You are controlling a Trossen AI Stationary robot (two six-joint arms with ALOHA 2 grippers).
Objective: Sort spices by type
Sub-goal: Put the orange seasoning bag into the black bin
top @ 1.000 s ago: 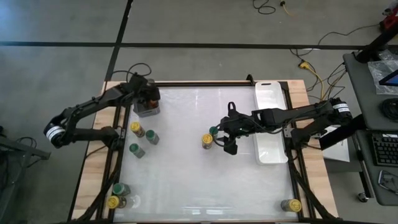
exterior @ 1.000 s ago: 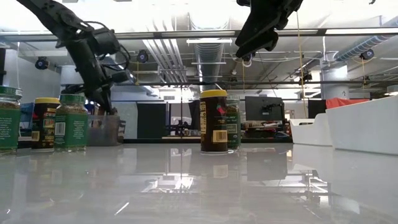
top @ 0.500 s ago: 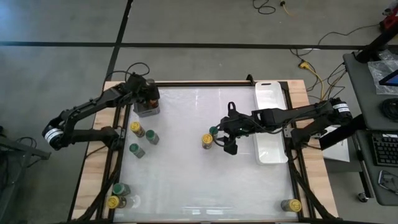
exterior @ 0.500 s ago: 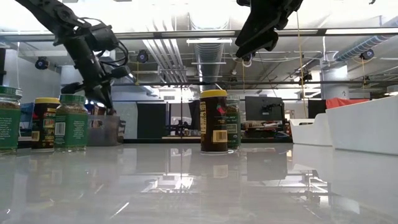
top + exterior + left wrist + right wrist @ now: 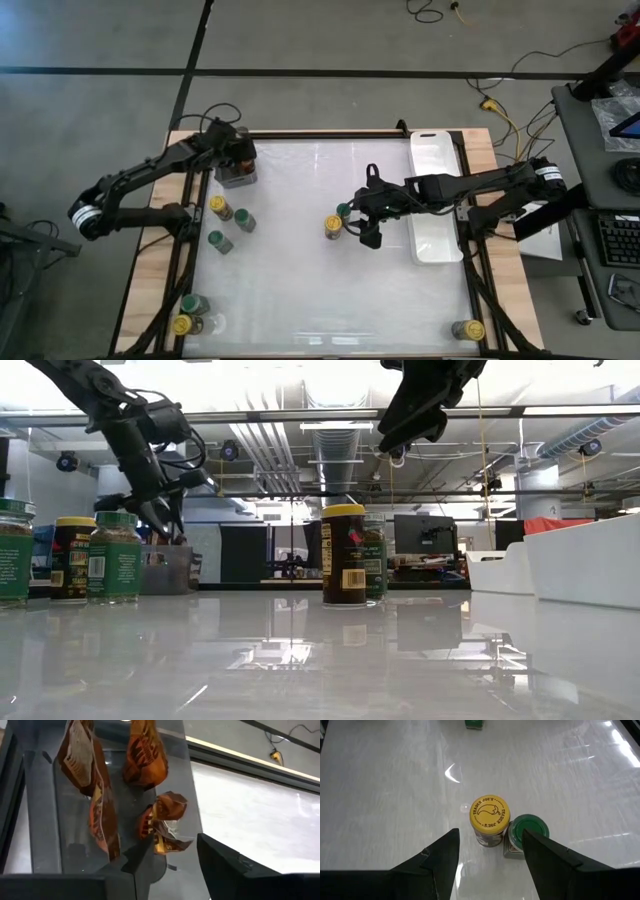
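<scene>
Small jars with yellow or green lids stand on the white table. A yellow-lidded jar (image 5: 333,226) (image 5: 490,816) and a green-lidded jar (image 5: 345,212) (image 5: 529,830) touch near the middle. My right gripper (image 5: 370,228) (image 5: 490,865) hangs open, well above the table (image 5: 410,422), just to the right of this pair. My left gripper (image 5: 236,158) (image 5: 175,855) is open over the grey square cup (image 5: 237,175) (image 5: 165,568) of brown packets (image 5: 160,825) at the far left. I cannot tell whether it touches them.
Three jars (image 5: 218,207) (image 5: 243,221) (image 5: 216,241) stand at mid left, others at the near left corner (image 5: 187,312), and one yellow-lidded jar (image 5: 467,329) at the near right. A long white tray (image 5: 437,195) (image 5: 590,560) lies along the right edge. The middle of the table's near side is bare.
My left gripper has shifted slightly above the grey cup. The right arm and all jars have kept still.
</scene>
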